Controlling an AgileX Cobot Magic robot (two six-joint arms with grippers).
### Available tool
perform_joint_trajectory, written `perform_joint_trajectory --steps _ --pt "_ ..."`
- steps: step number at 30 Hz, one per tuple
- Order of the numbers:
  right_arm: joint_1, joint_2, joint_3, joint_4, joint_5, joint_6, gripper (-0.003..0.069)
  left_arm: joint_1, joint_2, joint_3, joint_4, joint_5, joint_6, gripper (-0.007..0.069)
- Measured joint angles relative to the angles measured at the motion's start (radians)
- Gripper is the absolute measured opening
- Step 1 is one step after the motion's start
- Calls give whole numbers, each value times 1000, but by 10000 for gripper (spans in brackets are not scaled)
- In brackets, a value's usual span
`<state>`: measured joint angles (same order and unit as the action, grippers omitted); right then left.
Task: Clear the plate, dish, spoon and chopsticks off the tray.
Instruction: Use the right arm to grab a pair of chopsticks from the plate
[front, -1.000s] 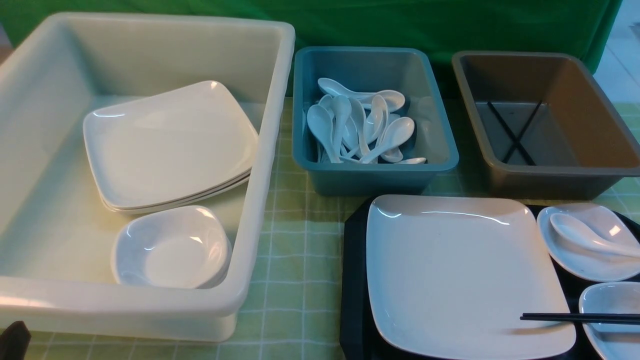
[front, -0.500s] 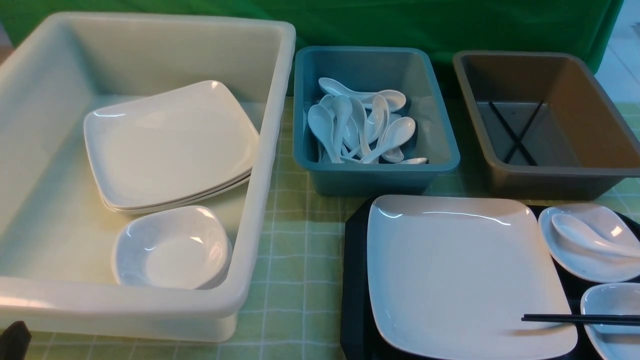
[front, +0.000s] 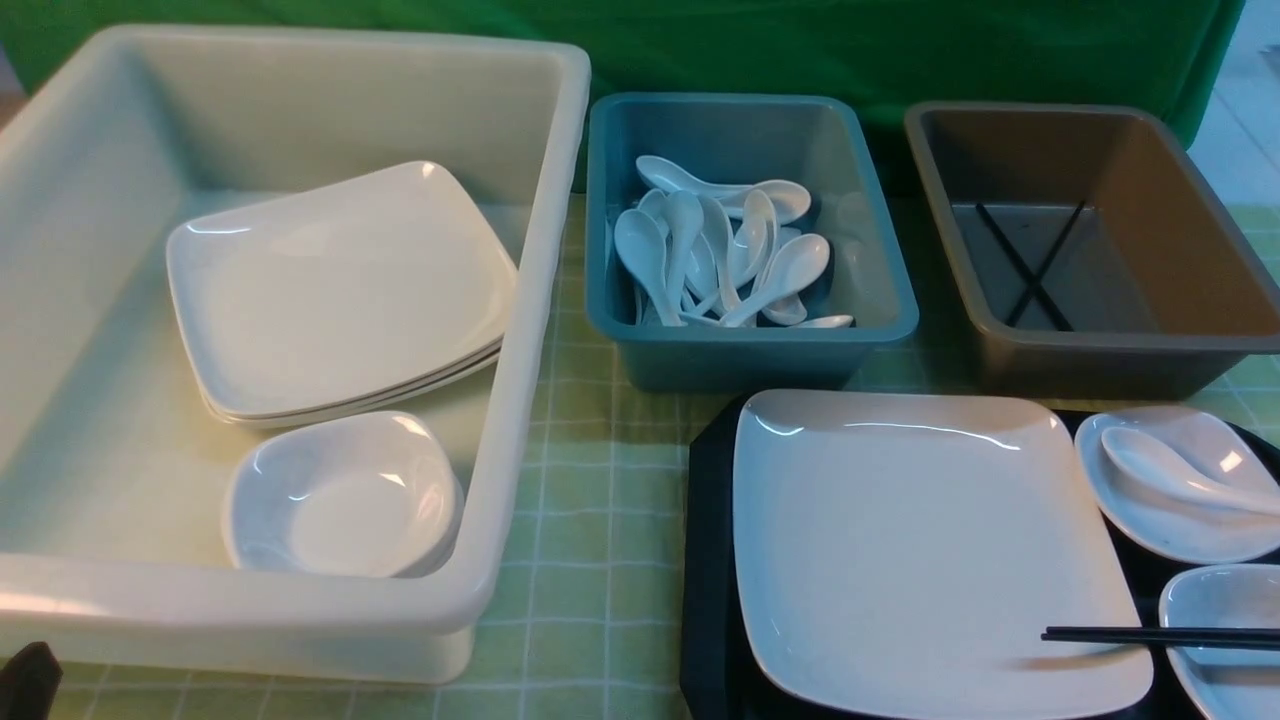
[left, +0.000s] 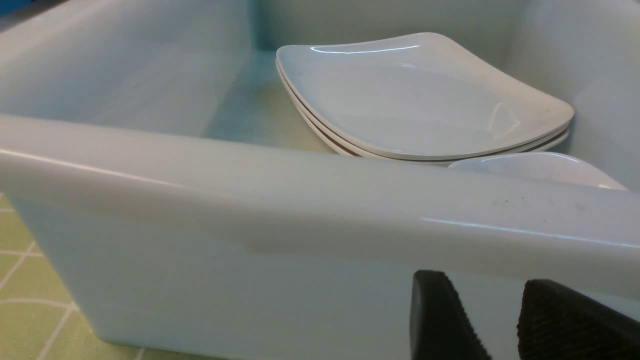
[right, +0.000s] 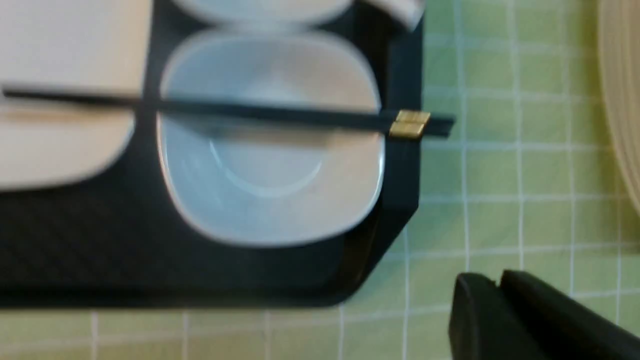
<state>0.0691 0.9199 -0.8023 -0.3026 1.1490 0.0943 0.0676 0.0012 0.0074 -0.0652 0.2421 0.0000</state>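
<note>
The black tray (front: 705, 560) sits at the front right. On it lie the large white plate (front: 920, 540), a small dish (front: 1215, 440) holding the spoon (front: 1160, 470), and a second dish (front: 1230, 600). The black chopsticks (front: 1150, 635) rest across that nearer dish (right: 270, 200) and the plate's edge, their gold-banded ends (right: 410, 124) over the tray rim (right: 400, 200). My right gripper (right: 492, 285) is shut and empty, above the cloth just outside the tray's corner. My left gripper (left: 482, 285) is open with nothing in it, close to the white tub's outer wall.
A big white tub (front: 300, 620) at the left holds stacked plates (front: 340, 290) and small dishes (front: 340, 500). The blue tub (front: 750, 350) holds several spoons. In the grey-brown tub (front: 1100, 350) lie crossed black chopsticks. A green checked cloth (front: 590, 520) covers the table.
</note>
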Motion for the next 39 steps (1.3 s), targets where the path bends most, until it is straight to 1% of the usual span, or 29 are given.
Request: perform_joint_trajectory --steps 1,4,5,6,8,9,10,11,12,13,15,17,19,25,31,39 --pt "3 58 -7 0 8 -18 92 0 0 0 0 0 0 225" --pt "15 212 -12 0 2 -54 209 0 0 0 0 0 0 225" --pt "17 230 -13 0 2 -59 218 0 0 0 0 0 0 225" --pt "30 287 -20 0 0 -71 287 0 0 0 0 0 0 225" --pt "52 353 -41 0 -6 -105 358 0 0 0 0 0 0 225" --pt "58 364 -45 0 -10 -116 370 0 0 0 0 0 0 225" --pt "78 400 -59 0 -31 -159 398 0 0 0 0 0 0 225" --pt "92 418 -65 0 -44 -200 408 0 0 0 0 0 0 225" --pt "110 438 -71 0 -59 -252 416 0 0 0 0 0 0 225" --pt "141 468 -76 0 -77 -346 423 0 0 0 0 0 0 225" --pt "160 485 -78 1 -79 -402 425 0 0 0 0 0 0 225" --pt "195 520 -80 1 -78 -532 427 0 0 0 0 0 0 225" --pt "208 542 -80 3 -82 -634 427 0 0 0 0 0 0 225" --pt "209 568 -80 -16 -135 -823 427 0 0 0 0 0 0 225" --pt "209 595 -81 -26 -191 -909 427 0 0 0 0 0 0 225" --pt "209 690 -81 -82 -226 -924 427 0 -2 0 0 0 0 225"
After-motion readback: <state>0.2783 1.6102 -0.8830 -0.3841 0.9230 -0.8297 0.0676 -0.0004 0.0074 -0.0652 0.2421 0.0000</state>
